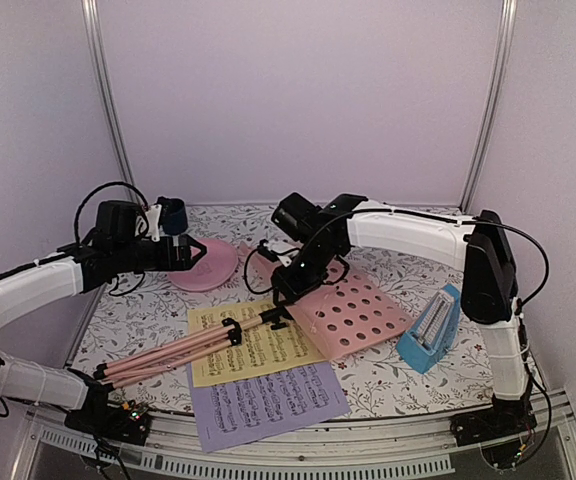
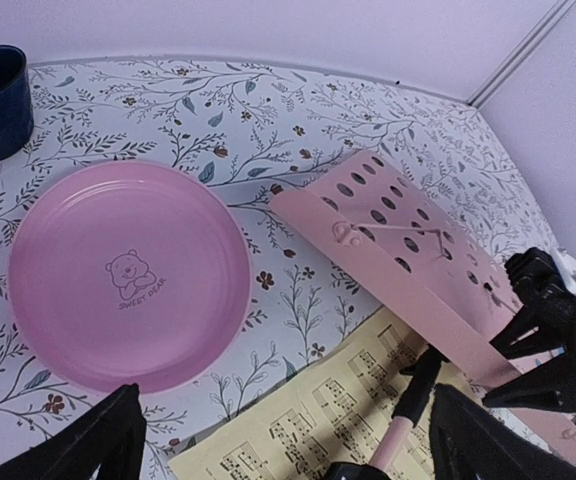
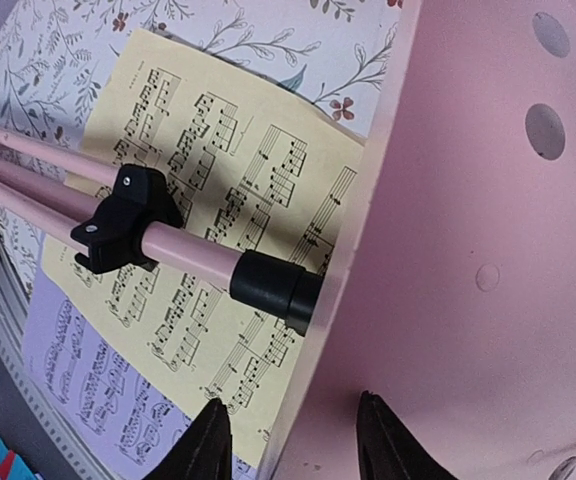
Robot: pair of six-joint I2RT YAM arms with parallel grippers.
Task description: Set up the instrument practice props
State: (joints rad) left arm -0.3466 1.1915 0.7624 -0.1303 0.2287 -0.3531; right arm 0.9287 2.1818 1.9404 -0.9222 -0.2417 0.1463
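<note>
Soft, even pinkish light with faint shadows; the left pincer's fingers (image 2: 93, 445) look blurred.

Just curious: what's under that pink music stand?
The pink stand lies with pole and legs on the yellow sheet of music. Whether that sheet runs on beneath the perforated desk cannot be seen: the desk covers it.

top: high rear, whole table (image 1: 128, 320) | left wrist: over plate (image 2: 88, 230) | right wrist: close on music stand (image 3: 468, 250) | shared: yellow sheet (image 3: 203, 135)

Pink perforated metal music-stand desk (image 1: 363, 312); yellow paper sheet (image 1: 268, 350) and lavender paper sheet (image 1: 268, 400), black printed notes; blue pyramid metronome (image 1: 433, 330); white tablecloth (image 1: 388, 375), leafy floral print.
</note>
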